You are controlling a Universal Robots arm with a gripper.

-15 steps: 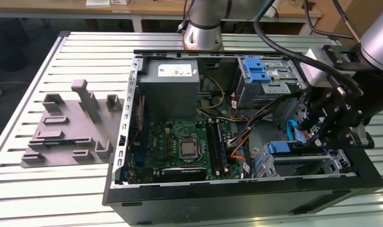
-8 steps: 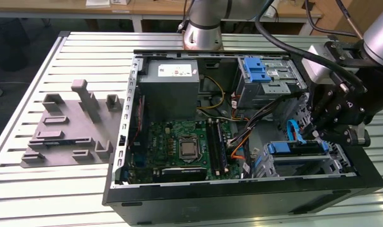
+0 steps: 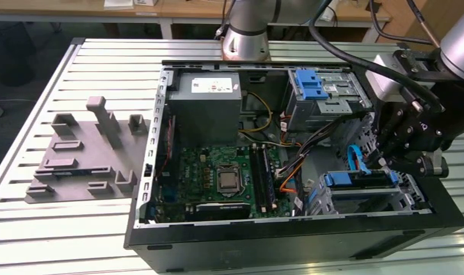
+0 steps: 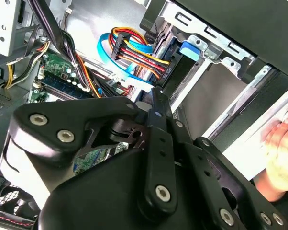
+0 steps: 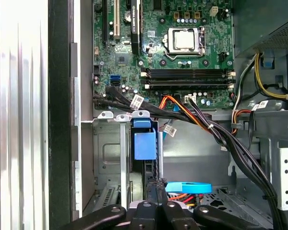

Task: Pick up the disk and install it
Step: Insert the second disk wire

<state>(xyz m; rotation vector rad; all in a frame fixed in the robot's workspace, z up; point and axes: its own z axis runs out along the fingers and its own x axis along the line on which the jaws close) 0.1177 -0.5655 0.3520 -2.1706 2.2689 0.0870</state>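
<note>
Inside, one open black computer case (image 3: pixel 293 240) lies on its side on a slatted metal table (image 3: pixel 64 229), with one green motherboard (image 3: pixel 216 177) on its floor and one grey power-supply box (image 3: pixel 205 109) above the board in the exterior view. Two drive cages stand along the case's edge at the exterior view's right: the upper cage (image 3: pixel 323 94) carries a blue latch, and the lower cage (image 3: pixel 362 192) holds the disk (image 3: pixel 360 179), seated in its bay with a blue rail showing on top. One grey moulded fixture (image 3: pixel 87 154) sits on the table, close beside the case at the exterior view's left. One robot arm reaches down over the lower cage, its wrist pointing into the case. The gripper (image 5: pixel 156 189) hangs just above the disk's blue tab (image 5: pixel 145 143) in the first wrist view, its fingers pressed together with nothing between them. One person's hand (image 4: pixel 280 148) rests at the table's edge in the second wrist view.
</note>
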